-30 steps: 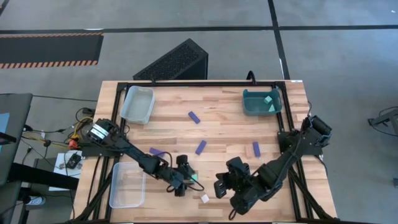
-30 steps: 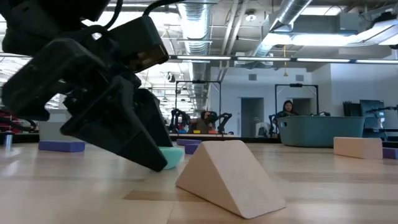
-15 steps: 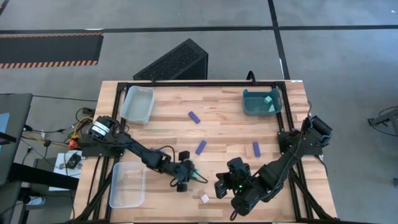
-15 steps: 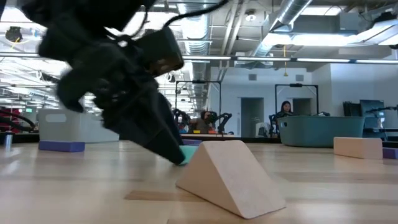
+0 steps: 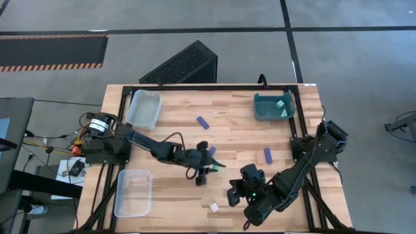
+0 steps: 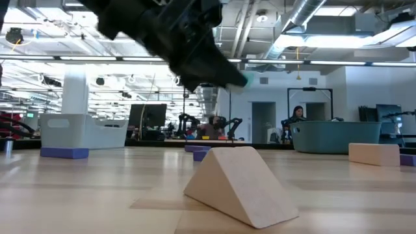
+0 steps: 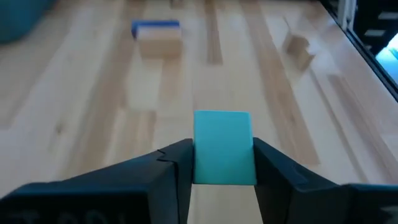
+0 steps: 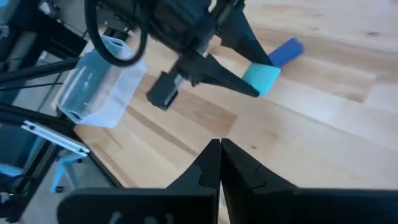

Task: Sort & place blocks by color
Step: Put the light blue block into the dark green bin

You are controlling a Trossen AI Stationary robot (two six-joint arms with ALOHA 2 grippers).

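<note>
My left gripper [image 5: 216,165] is over the middle of the table, raised off the wood and shut on a light cyan cube [image 7: 224,147], which also shows in the low view [image 6: 242,79] and the right wrist view [image 8: 261,78]. My right gripper [image 5: 234,195] waits shut near the front edge. A tan wedge [image 6: 240,185] lies on one flat face near the front [image 5: 214,207]. Dark blue bars [image 5: 203,122] [image 5: 267,155] lie flat on the table. The teal bin [image 5: 273,106] at the far right holds cyan cubes. My left gripper pinches the cyan cube by two opposite side faces [image 7: 198,155] between its two fingers. The fingers [image 8: 239,84] come slanting down from the table's left. The cube is lifted clear of the table and sticks out past the fingertips.
A grey bin [image 5: 144,108] stands at the far left and a clear bin [image 5: 133,192] at the near left. A tan block [image 6: 374,154] and one with a blue bar behind it [image 7: 158,43] lie on the wood. People show in the room beyond the table.
My left gripper has shut on the cyan cube that lay on the table by the tan wedge. It has then risen with it, going toward the table's right and far edges. The cube is now lifted clear.
</note>
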